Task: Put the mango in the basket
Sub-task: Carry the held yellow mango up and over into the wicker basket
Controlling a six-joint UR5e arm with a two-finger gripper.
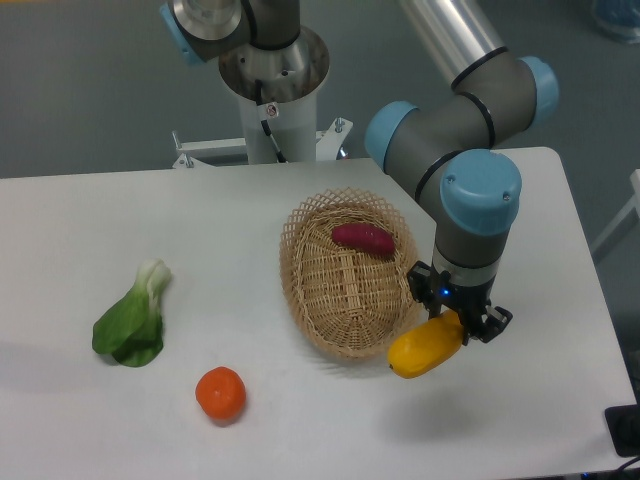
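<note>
In the fixed camera view we see the mango (pixel 426 347), a smooth, glossy yellow oblong with one tapered end pointing lower left, held tilted in the air just beside the near right rim of the basket (pixel 310 315). The gripper (pixel 462 326) comes down from above, and its fingers (pixel 493 325) are closed around the mango's upper right end. The fruit is clear of the white worktop (pixel 120 420). The basket is a shallow oval of light tan wicker holding a dark red-purple vegetable (pixel 363 238). To the left lie a round orange fruit (pixel 221 393) and a leafy green (pixel 133 317), well apart from the basket.
</note>
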